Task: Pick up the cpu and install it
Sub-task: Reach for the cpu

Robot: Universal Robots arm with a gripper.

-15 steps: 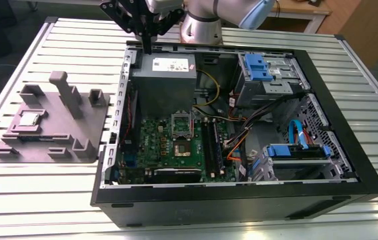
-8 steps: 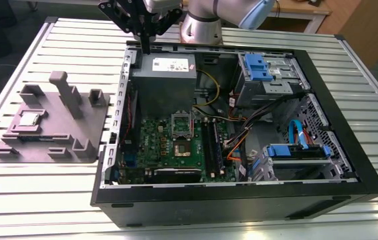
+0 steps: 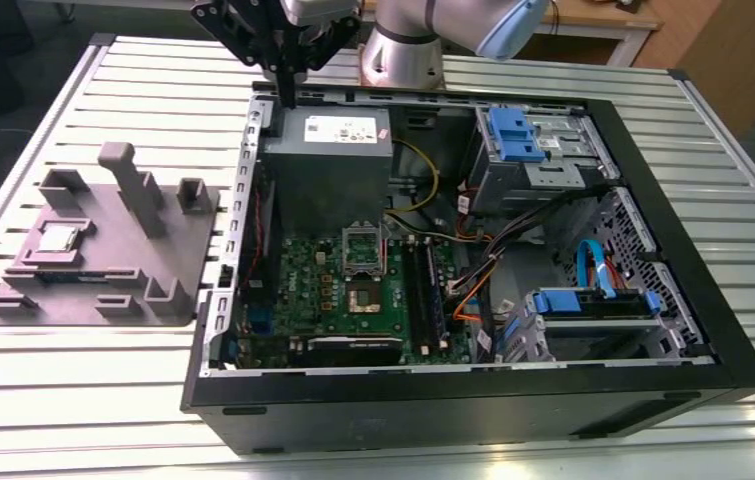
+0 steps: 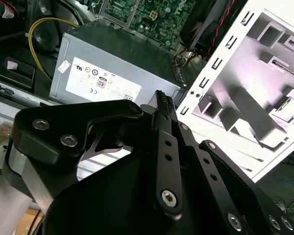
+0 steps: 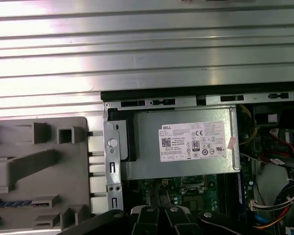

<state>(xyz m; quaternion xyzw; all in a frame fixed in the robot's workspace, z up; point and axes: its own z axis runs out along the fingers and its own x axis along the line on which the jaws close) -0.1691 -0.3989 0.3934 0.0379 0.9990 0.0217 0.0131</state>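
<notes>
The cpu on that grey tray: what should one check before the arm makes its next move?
1. The cpu lies flat on the grey tray: ok.
2. The gripper carries nothing, its jaws shut together: ok.
3. The gripper is above the cpu: not ok. It hangs over the power supply at the case's far edge, apart from the tray.
4. The jaws are open for a grasp: not ok.
5. The motherboard socket is open and bare: ok.

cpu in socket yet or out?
Out: the cpu lies on the grey fixture outside the case, on the exterior view's left.
</notes>
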